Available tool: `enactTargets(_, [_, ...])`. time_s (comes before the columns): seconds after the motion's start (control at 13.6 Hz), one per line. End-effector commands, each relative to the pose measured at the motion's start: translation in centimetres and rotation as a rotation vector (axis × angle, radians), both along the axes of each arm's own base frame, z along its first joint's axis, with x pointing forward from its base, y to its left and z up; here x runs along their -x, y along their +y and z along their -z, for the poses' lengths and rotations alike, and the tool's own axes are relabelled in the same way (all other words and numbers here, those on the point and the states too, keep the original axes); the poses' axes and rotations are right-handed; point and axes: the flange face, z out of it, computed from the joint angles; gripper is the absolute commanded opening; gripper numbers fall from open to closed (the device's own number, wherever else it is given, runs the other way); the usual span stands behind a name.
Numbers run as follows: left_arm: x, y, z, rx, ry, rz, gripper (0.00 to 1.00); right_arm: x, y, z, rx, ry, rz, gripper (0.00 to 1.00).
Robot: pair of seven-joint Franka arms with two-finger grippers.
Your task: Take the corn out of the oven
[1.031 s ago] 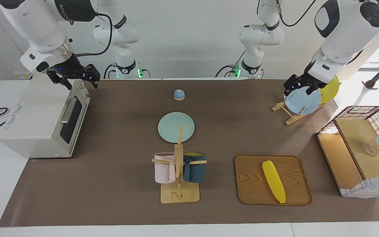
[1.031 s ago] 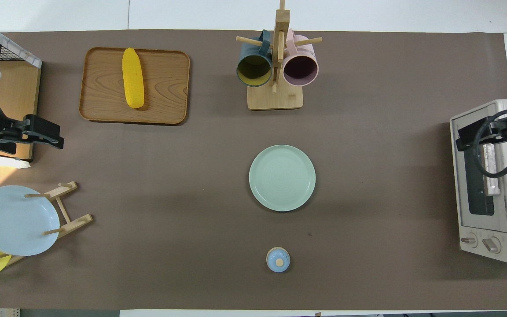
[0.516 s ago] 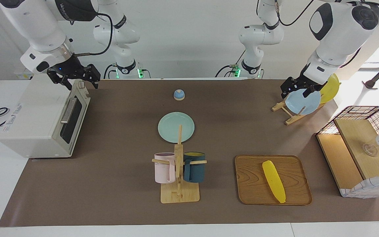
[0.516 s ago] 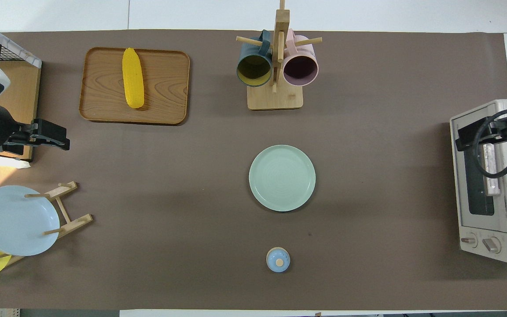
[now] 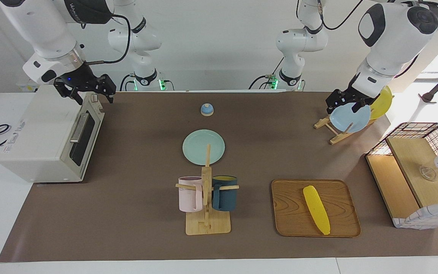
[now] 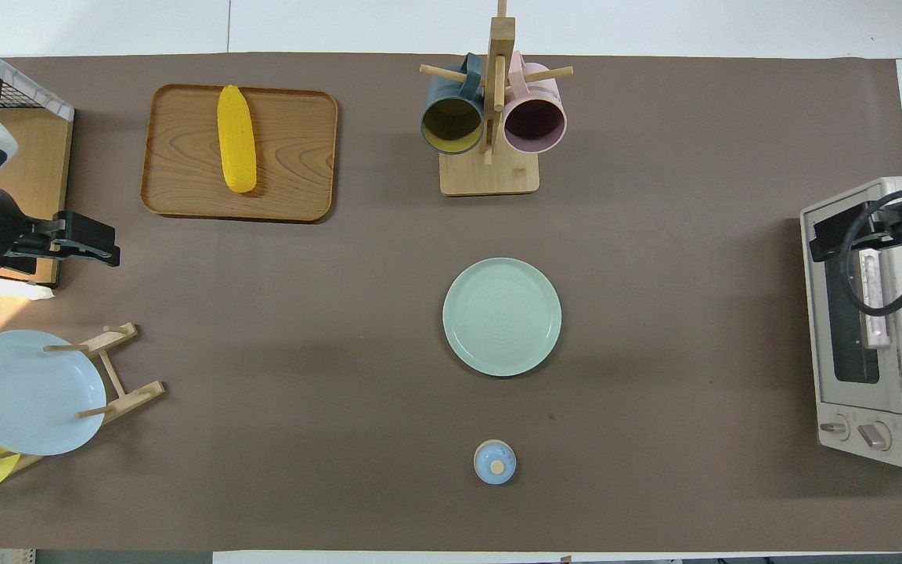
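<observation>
The yellow corn cob [image 5: 316,209] already lies on the wooden tray [image 5: 291,220], so both open, empty tools, right tool [image 5: 86,89] over the shut off-white toaster oven [image 5: 40,140] and left tool [image 5: 346,102] near the plate rack [image 5: 331,131], hover idle.

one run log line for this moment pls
corn: on wooden tray | oven: door shut | right gripper: open, over oven | left gripper: open, near blue plate
</observation>
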Motion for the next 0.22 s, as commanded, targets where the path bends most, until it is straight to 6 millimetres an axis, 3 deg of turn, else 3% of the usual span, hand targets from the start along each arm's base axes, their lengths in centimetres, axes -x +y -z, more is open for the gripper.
enactTargets(0.0, [0.5,0.0,-0.1,-0.029,-0.026,0.021,1.0,-0.5,0.22,-0.26,0.007,-0.017,0.012,1.0])
enactTargets(0.15, [0.44,-0.26,-0.11,-0.029,-0.029,0.024,1.0,-0.5,0.22,-0.26,0.007,-0.017,0.012,1.0])
